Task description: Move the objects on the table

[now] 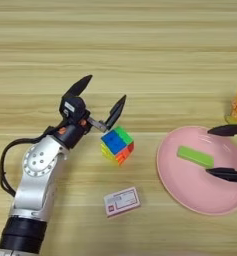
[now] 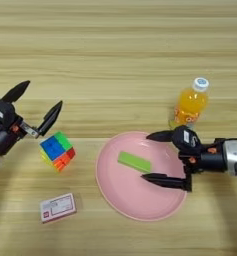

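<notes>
- My left gripper (image 1: 101,106) hangs just behind the puzzle cube (image 1: 117,145). Its jaws are spread wide and hold nothing.
- The cube sits on the bench (image 1: 140,60), turned with a corner toward the front, just under the near black finger. I think my left arm waits there because the cube is the closest thing it could pick up.
- The little red-and-white card box (image 1: 122,202) lies flat on the bench, in front of the cube and apart from it. Nothing touches it.
- My right gripper (image 2: 157,159) reaches in from the right, over the pink plate (image 2: 115,197). Its jaws are wide open and empty, one finger behind and one in front.
- The flat green block (image 2: 134,162) lies on the plate, just to the left of those open fingers. It looks like I am lined up to slide the jaws around it, since they open toward it.
- The orange-juice bottle (image 2: 191,104) stands upright on the bench just behind the plate, near my right arm. It has its white cap on.
- I would go slowly there, because the bottle is tall and could tip if my arm bumps it.
</notes>
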